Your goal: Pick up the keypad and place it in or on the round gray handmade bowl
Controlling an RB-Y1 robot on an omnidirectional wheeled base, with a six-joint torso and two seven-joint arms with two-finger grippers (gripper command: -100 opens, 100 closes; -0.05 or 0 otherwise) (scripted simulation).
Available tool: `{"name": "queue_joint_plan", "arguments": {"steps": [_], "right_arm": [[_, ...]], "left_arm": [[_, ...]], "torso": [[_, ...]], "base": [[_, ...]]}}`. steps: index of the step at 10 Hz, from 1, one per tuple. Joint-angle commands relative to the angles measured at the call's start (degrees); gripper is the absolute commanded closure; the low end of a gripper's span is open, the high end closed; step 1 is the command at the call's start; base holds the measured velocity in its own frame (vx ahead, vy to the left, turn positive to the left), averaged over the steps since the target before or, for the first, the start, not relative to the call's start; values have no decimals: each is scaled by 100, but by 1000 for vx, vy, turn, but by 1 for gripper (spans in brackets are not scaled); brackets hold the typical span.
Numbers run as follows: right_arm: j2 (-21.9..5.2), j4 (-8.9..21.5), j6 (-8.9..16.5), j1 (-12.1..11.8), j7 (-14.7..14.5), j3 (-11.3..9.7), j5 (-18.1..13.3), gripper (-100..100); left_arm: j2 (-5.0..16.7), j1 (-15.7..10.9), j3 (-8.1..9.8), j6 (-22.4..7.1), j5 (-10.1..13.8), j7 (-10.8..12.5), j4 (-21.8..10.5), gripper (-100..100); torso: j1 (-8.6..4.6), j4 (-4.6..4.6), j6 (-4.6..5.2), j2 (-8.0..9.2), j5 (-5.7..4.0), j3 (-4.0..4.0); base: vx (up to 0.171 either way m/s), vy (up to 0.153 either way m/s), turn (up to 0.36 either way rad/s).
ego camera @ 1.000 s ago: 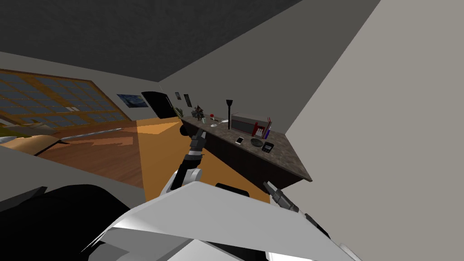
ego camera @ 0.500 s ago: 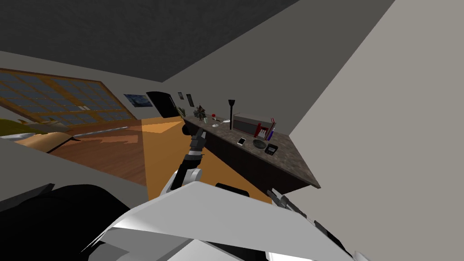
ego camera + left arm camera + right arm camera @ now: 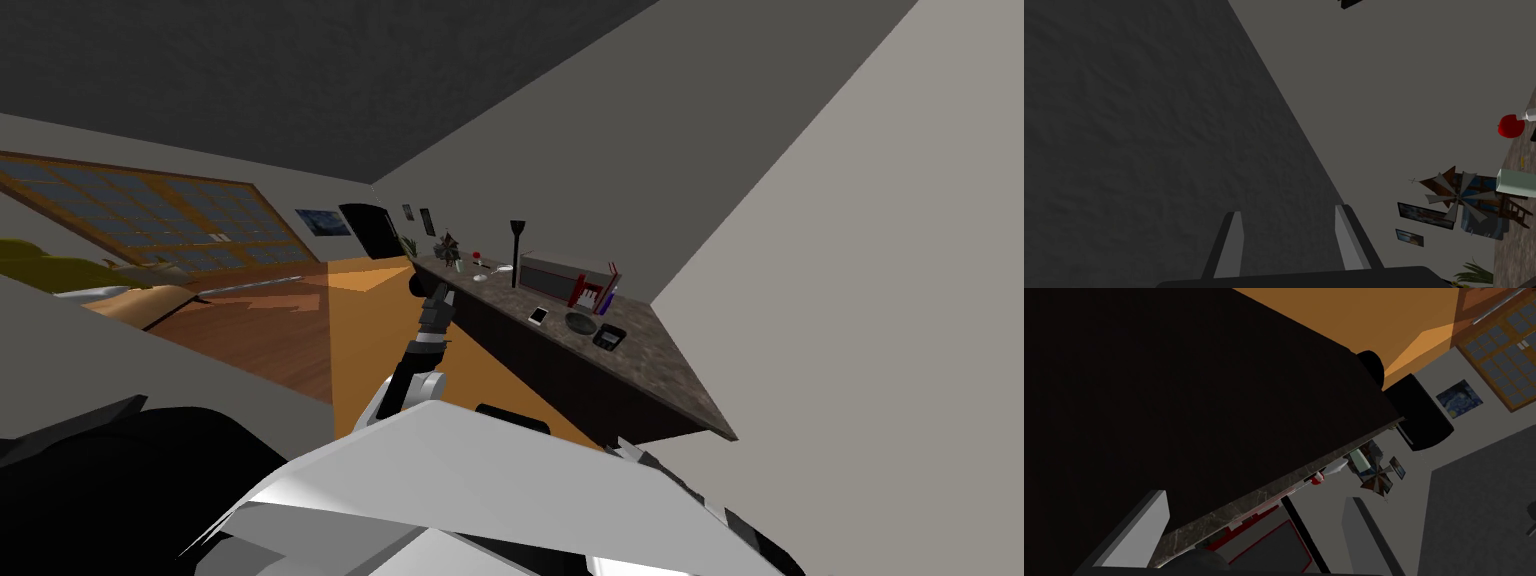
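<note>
A: Where is the keypad?

B: Head view: the black keypad (image 3: 609, 337) lies on the stone counter (image 3: 668, 385), just beside the round gray bowl (image 3: 579, 322), on the bowl's nearer side. Both are well out of reach, so I judge the step is the approach.

A: Left arm?

B: Left wrist view: the left gripper (image 3: 1289, 212) has its fingers spread, with nothing between them.

A: And the right?

B: Right wrist view: the right gripper (image 3: 1255, 498) is likewise spread and empty, low against the counter's dark front (image 3: 1199, 388). Lift it above the stone edge before reaching in — otherwise it may strike that front.
</note>
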State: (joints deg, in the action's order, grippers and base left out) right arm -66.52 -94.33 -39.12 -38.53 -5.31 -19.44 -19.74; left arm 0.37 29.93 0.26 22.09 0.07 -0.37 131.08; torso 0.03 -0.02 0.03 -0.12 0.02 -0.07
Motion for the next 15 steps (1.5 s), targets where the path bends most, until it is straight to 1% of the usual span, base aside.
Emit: {"name": "queue_joint_plan", "arguments": {"steps": [1,2,3,4,5,6,7,8,9,10,11,12,13,14,15], "right_arm": [[-286,256,-75,43,22,-110,-165,-100],[-497,256,-75,43,22,-110,-165,-100],[-658,451,-133,52,33,-196,-318,-100],[-839,451,-133,52,33,-196,-318,-100],[-918,451,-133,52,33,-196,-318,-100],[-1145,636,-192,68,43,-275,-466,-100],[-1310,636,-192,68,43,-275,-466,-100],[-1508,812,-252,91,55,-346,-611,-100],[-1695,812,-252,91,55,-346,-611,-100],[-1885,975,-312,121,67,-410,-749,-100],[-2094,975,-312,121,67,-410,-749,-100],[-2117,975,-312,121,67,-410,-749,-100],[-2350,1126,-373,158,80,-466,-881,-100],[-2487,1126,-373,158,80,-466,-881,-100],[-2688,1263,-435,200,93,-514,-1006,-100]], "left_arm": [[0,0,0,0,0,0,0,0],[0,0,0,0,0,0,0,0],[0,0,0,0,0,0,0,0],[0,0,0,0,0,0,0,0],[0,0,0,0,0,0,0,0],[0,0,0,0,0,0,0,0],[0,0,0,0,0,0,0,0],[0,0,0,0,0,0,0,0],[0,0,0,0,0,0,0,0],[0,0,0,0,0,0,0,0],[0,0,0,0,0,0,0,0],[0,0,0,0,0,0,0,0],[0,0,0,0,0,0,0,0],[0,0,0,0,0,0,0,0],[0,0,0,0,0,0,0,0]], "torso": [[0,0,0,0,0,0],[1,-1,-4,-5,0,-2],[-1,-1,-1,-6,-1,-4],[-2,-2,-3,-12,-1,-6],[0,-3,-1,-13,0,-7],[0,0,0,-1,-1,-1],[0,-1,-5,-6,-1,-3],[2,-1,0,-7,0,-4],[2,-3,-3,-14,0,-8],[2,-3,0,-13,0,-8],[6,-3,-3,-17,1,-9],[4,-3,-1,-16,0,-9],[0,-1,1,-4,-1,-3],[-1,-1,-2,-7,-1,-3],[0,-2,0,-9,-1,-5]], "base": [[50,18,137],[53,12,79],[69,10,108],[68,11,69],[29,9,10],[47,13,149],[55,13,79],[76,16,120],[71,9,63],[78,23,112],[73,15,76],[35,-1,6],[52,-2,108],[60,4,80],[81,14,128]]}}
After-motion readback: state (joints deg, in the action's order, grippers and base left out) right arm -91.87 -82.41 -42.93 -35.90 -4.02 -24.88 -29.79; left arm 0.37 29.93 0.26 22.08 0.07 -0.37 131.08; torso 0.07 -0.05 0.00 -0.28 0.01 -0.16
